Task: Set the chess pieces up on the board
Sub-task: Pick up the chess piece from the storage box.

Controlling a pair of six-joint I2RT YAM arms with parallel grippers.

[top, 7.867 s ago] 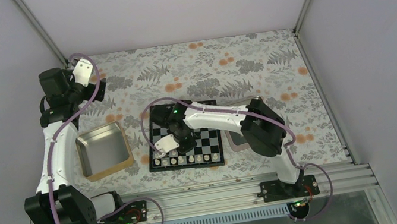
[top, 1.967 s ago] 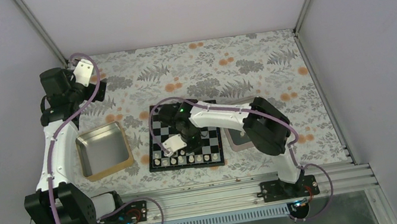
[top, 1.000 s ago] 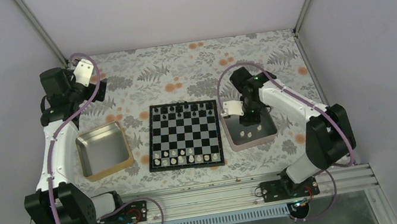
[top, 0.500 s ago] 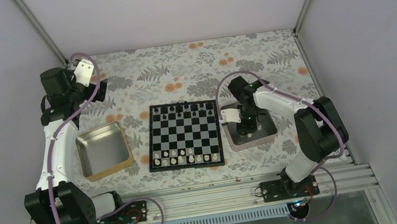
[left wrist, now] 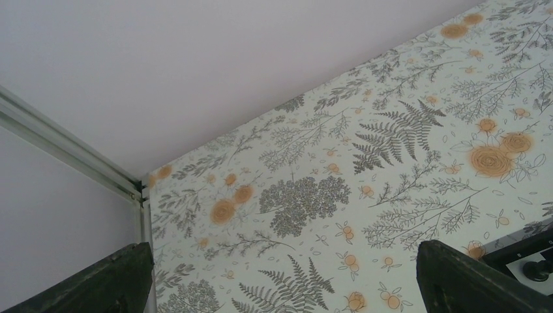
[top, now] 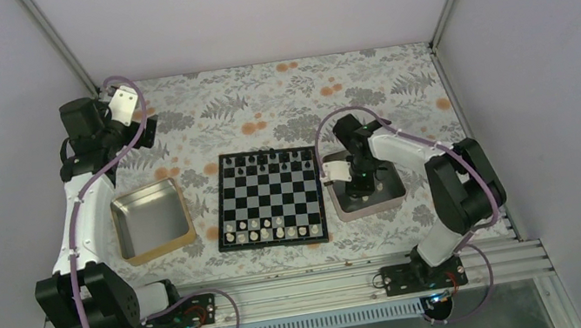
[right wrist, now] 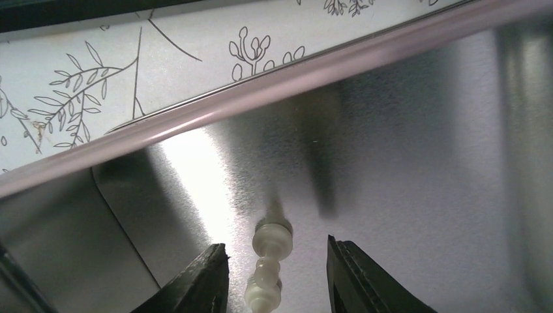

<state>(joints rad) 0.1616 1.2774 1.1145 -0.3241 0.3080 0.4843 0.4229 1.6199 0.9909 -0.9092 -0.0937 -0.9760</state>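
From above, the board [top: 268,196] lies mid-worktop [top: 260,107], and the right end effector [top: 360,195] dips into the pink-rimmed tray [top: 374,212]. In the left wrist view, the left end effector [left wrist: 280,290] gapes, released. In the right wrist view, released fingers [right wrist: 207,277] straddle a cream chess piece [right wrist: 269,261] lying in the tray, with gaps on either side.

tray [right wrist: 404,150] right of board [top: 270,194]: brushed shiny metal, glossy pink rim. chess piece [right wrist: 270,240]: smooth glossy cream plastic. board squares: glossy black and silver. bench [top: 260,103] cover: matt floral print. right pincer [right wrist: 275,248] fingers [right wrist: 209,274]: matt dark plastic.

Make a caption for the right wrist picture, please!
Right gripper, open, straddles a white piece in the tray.
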